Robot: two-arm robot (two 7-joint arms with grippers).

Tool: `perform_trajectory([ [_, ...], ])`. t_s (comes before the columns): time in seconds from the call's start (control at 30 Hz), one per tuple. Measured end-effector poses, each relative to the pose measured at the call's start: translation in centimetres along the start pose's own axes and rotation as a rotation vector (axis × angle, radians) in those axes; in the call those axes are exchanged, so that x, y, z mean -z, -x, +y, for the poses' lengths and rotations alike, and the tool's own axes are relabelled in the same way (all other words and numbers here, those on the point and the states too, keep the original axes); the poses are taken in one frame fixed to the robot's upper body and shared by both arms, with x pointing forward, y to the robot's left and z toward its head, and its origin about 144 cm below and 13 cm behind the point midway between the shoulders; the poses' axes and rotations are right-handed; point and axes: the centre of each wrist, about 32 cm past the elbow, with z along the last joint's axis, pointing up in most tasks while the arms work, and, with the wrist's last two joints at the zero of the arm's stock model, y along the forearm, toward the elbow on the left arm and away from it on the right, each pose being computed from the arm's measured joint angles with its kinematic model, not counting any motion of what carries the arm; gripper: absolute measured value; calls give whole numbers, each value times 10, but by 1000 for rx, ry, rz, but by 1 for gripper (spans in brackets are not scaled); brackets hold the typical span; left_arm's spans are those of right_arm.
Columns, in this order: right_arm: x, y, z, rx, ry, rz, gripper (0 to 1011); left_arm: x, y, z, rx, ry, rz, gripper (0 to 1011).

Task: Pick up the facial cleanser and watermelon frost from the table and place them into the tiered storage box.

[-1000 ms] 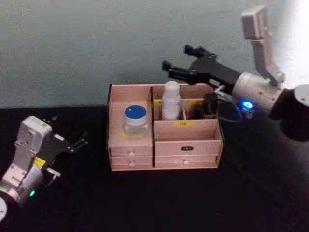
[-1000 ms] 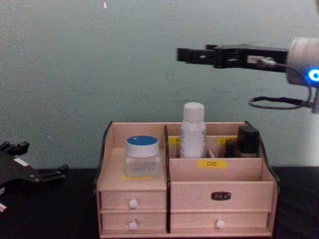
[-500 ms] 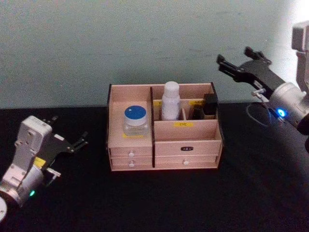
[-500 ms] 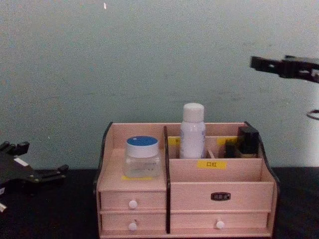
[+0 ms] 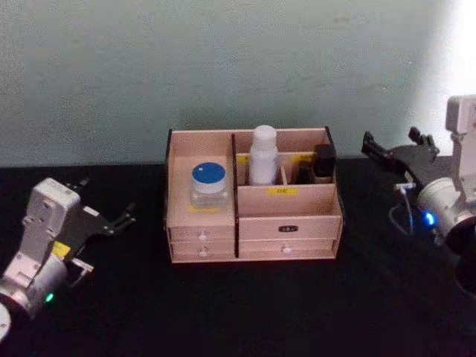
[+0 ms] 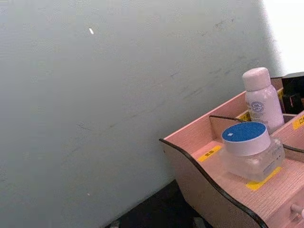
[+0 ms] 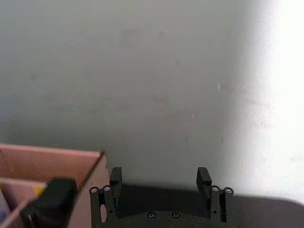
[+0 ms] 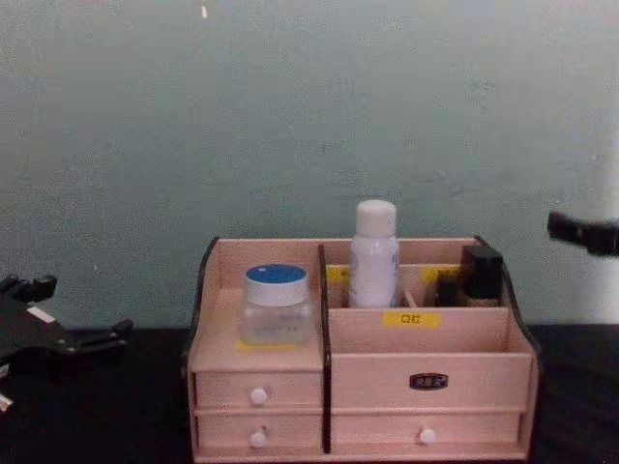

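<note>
Head view first: the pale wooden tiered storage box with dark side edges (image 5: 253, 223) is parked on the black worktop (image 5: 245, 305), roughly in the middle. The short clear watermelon frost jar with the wide blue lid (image 5: 208, 184) is sat upright on a yellow label in the box's left compartment. The tall slim white facial cleanser bottle with the rounded cap (image 5: 263, 155) is stood upright in the rear compartment just right of the centre divider. A black boxy item (image 5: 323, 162) is tucked in the back right corner of the box, and two rows of small white-knobbed drawers (image 5: 202, 244) can be seen along the front.

The right gripper (image 5: 398, 147) is held off to the right of the box, well apart from it and above the worktop. Its fingers (image 7: 110, 194) are spread wide and nothing is held between them, which is clearest from the right wrist view.

The left gripper (image 5: 104, 208) is parked low at the left, near the worktop and well apart from the box. It's spread open too, and nothing is gripped.

From the chest view, jar (image 8: 277, 304) and bottle (image 8: 374, 253) are seen side by side in neighbouring compartments, not touching.
</note>
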Motion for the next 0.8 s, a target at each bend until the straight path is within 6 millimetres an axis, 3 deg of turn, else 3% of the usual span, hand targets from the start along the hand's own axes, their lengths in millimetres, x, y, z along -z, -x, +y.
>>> perform_trajectory([
  [0.3,31,6,-1,16,92,0,1002,0,0,0,0,0,0,1001],
  [0.8,40,9,2,-27,137,-10,1002,0,0,0,0,0,0,1001],
])
